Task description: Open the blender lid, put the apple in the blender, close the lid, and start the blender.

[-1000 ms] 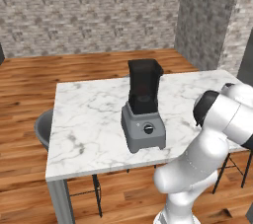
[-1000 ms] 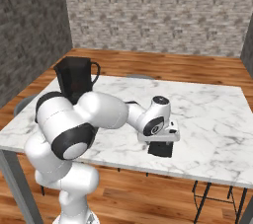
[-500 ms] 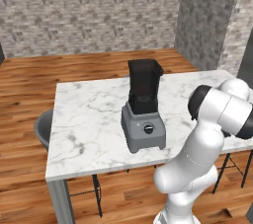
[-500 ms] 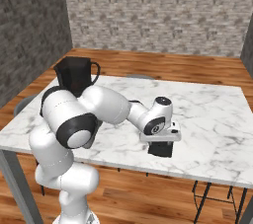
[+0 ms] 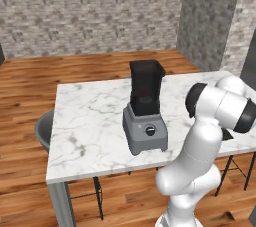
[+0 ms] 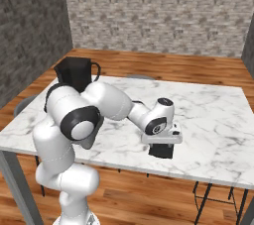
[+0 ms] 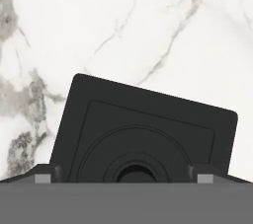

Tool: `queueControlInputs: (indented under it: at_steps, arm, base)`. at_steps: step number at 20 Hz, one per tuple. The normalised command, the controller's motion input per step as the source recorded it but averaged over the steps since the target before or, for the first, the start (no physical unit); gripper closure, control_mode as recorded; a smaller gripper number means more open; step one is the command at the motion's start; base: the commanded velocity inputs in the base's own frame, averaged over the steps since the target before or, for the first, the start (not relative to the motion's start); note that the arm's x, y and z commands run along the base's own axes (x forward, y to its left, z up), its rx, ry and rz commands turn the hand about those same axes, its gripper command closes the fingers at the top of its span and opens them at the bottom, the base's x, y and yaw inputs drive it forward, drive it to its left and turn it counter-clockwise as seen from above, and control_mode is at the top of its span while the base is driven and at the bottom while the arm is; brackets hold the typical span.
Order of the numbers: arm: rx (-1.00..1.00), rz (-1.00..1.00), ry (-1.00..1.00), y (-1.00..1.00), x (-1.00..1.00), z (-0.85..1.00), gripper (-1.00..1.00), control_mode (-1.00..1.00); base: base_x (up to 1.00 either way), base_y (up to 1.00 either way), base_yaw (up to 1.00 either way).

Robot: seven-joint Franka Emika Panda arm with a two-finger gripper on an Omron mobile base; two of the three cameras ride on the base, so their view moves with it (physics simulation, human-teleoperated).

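Observation:
The blender [image 5: 145,118] stands mid-table, its grey base and black dial facing the front edge, its dark jar [image 6: 74,73] without a cover. The blender lid [image 7: 148,124], a flat black square with a round centre, lies on the marble near the table's front right edge [image 6: 161,150]. My gripper [image 7: 123,178] points straight down at it, open, with the fingertips [image 7: 43,178] wide apart at the lid's near side. The hand [image 6: 161,137] sits just above the lid. The apple is out of view.
The white marble table [image 5: 90,121] stands on a wooden floor with brick walls behind. A grey round stool [image 5: 44,128] is tucked at its left end. Black stool legs [image 5: 235,166] show under its right end. The lid lies close to the table's front edge.
The arm's upper links have swung a little while the hand stays over the lid at the same spot. The lid and blender have not moved.

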Motion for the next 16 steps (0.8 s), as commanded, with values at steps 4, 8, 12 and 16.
queueControlInputs:
  at_steps: [4,8,12,16]
  arm:
    - [0.0,0.0,0.01,0.0,0.0,-0.23,-1.0,-1.0]
    - [0.0,0.0,0.03,0.0,0.0,-0.33,1.0,-1.0]
    - [0.0,0.0,0.03,0.0,0.0,-0.27,1.0,-1.0]
    - [0.0,0.0,0.0,0.0,0.0,-0.14,1.0,-1.0]
  base:
    - [0.0,0.0,0.0]
    - [0.0,0.0,0.0]
    - [0.0,0.0,0.0]
    - [0.0,0.0,0.0]
